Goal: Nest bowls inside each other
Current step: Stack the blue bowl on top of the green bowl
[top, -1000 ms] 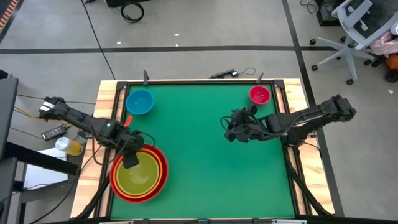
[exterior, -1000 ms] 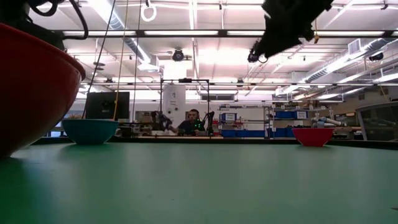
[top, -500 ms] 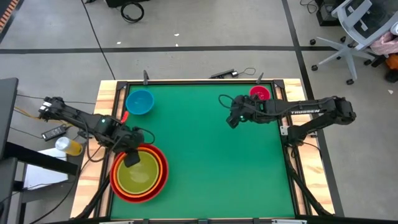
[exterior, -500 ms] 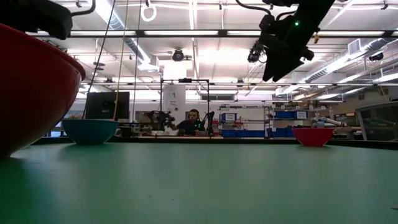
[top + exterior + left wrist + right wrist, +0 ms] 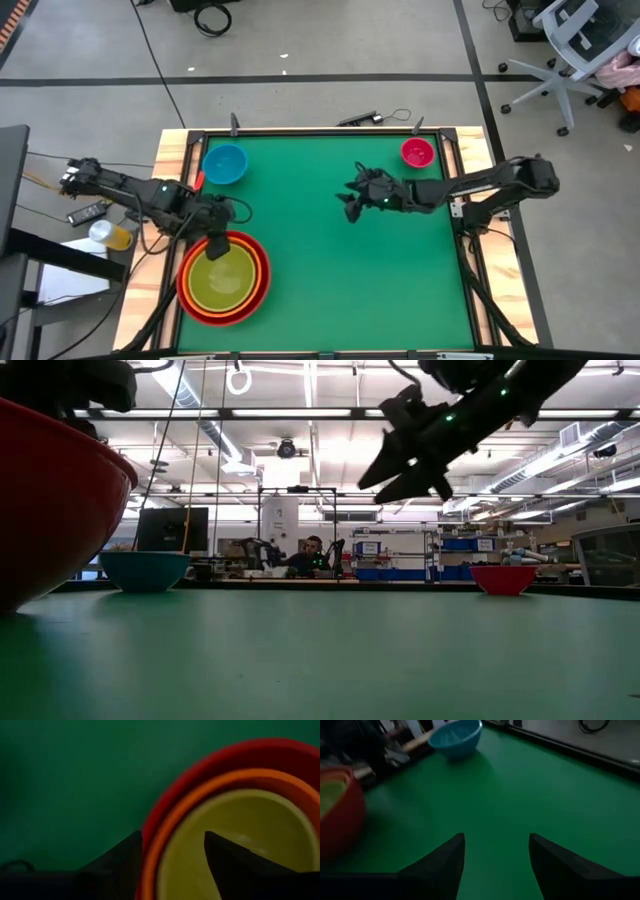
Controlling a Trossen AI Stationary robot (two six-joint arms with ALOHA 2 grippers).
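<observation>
Yellow-green bowl (image 5: 221, 281) sits nested in the orange bowl (image 5: 252, 262) and red bowl (image 5: 264, 285) beneath my left pincer (image 5: 215, 243), fingers apart. My right pincer (image 5: 350, 206) hangs spread over mid-desk (image 5: 340, 290). Farther back stand the blue bowl (image 5: 225, 164) and magenta-pink bowl (image 5: 417, 152).

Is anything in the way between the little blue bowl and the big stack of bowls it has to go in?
Partly. The left end effector hangs open above the stack's back rim, between the small glossy blue plastic bowl and the stack of red, orange and yellow-green bowls. The green table between them is bare.
</observation>
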